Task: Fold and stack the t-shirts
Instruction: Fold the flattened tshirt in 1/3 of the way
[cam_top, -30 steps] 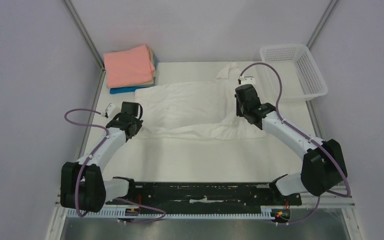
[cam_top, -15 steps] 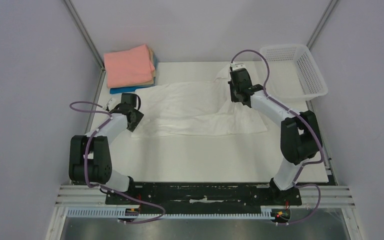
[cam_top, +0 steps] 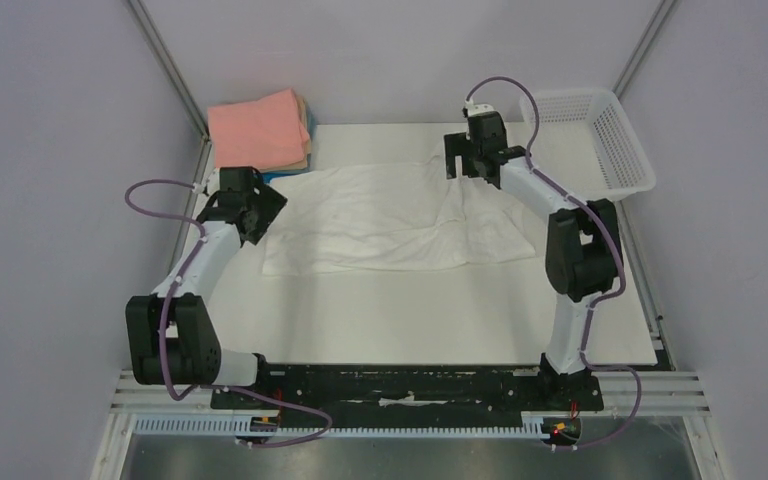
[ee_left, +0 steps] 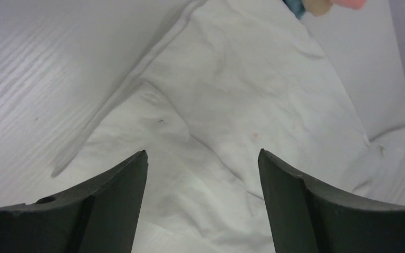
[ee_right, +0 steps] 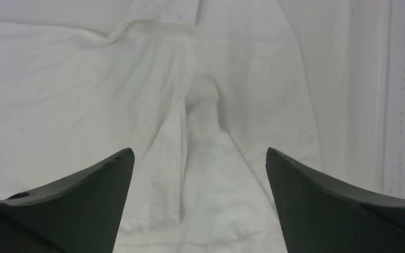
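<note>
Your left hand (ee_left: 203, 158) and right hand (ee_right: 200, 153) hover over opposite ends of the white shirt (cam_top: 380, 215), fingers spread wide, empty. Likely poised to pinch it for folding.

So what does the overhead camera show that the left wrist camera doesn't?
Only the overhead view shows the white lattice basket, the right gripper over the shirt's far right part, and the whole outline of the spread white t-shirt. Only the left wrist view shows fine creases, a tiny reddish speck on the cloth, and the gap between the fingers of the open left gripper. Both show the white t-shirt and the folded stack, though the wrist view catches just its corner.
</note>
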